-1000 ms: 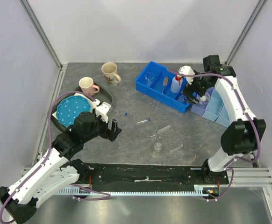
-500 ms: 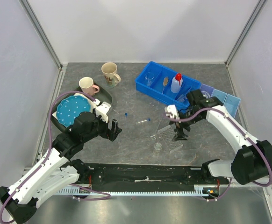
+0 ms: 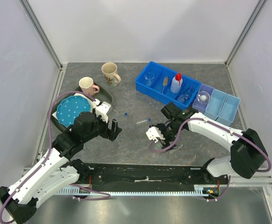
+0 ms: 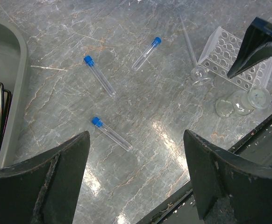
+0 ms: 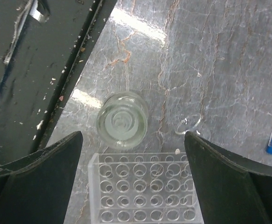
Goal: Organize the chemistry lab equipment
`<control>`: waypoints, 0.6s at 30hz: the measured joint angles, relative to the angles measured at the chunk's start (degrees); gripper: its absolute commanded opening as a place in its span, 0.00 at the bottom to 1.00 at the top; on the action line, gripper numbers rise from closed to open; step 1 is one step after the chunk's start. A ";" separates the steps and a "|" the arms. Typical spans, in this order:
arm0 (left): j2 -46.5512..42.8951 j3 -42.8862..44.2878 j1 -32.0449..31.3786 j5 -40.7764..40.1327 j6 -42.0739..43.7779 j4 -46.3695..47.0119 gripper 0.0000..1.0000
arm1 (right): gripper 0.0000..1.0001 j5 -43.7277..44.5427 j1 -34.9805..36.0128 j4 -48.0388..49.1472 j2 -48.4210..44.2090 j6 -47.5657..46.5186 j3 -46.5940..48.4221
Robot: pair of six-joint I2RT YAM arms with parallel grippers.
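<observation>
Beaker under right gripper, jaws spread | tube rack just beside

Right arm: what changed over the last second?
The right gripper swung from the right end of the dark-blue box toward the near centre. It now hovers open over the clear tube rack and a small beaker, holding nothing. Unchanged: left gripper, open above the blue-capped tubes; mugs and plate.
</observation>
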 measured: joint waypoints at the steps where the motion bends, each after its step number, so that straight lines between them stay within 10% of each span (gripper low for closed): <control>1: 0.00 -0.07 0.00 -0.09 0.00 0.02 0.88 | 0.95 1.05 1.05 1.11 0.57 0.33 -0.22; 18: -0.04 -0.17 0.00 -0.17 0.00 0.00 0.88 | 0.65 11.50 11.39 8.00 4.09 4.55 -4.39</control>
